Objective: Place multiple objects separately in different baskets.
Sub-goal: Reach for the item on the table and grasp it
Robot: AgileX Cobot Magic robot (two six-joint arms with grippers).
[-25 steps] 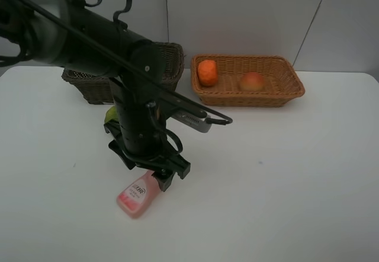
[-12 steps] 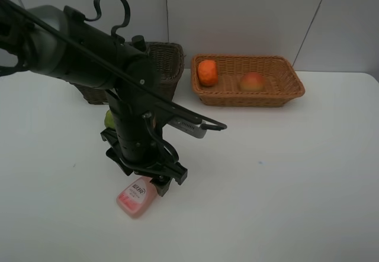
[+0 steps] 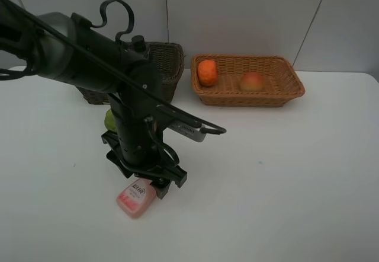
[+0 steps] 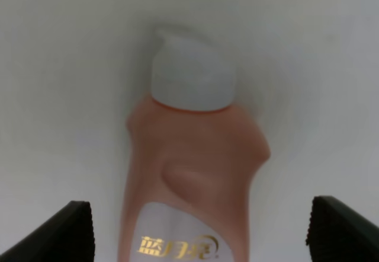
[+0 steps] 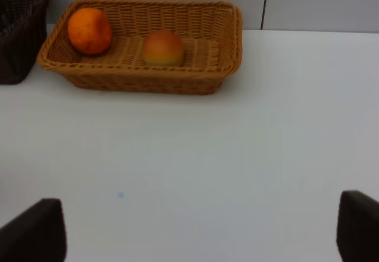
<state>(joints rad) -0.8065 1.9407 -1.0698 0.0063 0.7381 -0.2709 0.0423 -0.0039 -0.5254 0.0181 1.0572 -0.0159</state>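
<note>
On desk point(image 3: 284, 173), front-left | pink bottle point(image 4: 195, 173) lies flat | left fingers point(image 4: 68, 232) spread wide astride it, not touching, likely lining up a grab | right fingers point(image 5: 35, 232) spread, idle | tangerine point(image 5: 89, 31), peach point(image 5: 163, 48) sorted in tan basket point(image 5: 228, 42)

Soft, even white light fills all three views, bright with no harsh glare. In the exterior high view the table point(image 3: 284, 173) is uniformly lit; the left arm point(image 3: 89, 60) shows a dull sheen at ten o'clock and leaves only a faint shadow by the pink bottle point(image 3: 135, 198) at seven o'clock. The left wrist view is blurred (the bottle sits very close), its white cap point(image 4: 190, 75) ringed by a grey halo. The right wrist view is mildly soft, with a thin shadow under the tan basket point(image 5: 225, 37)
</note>
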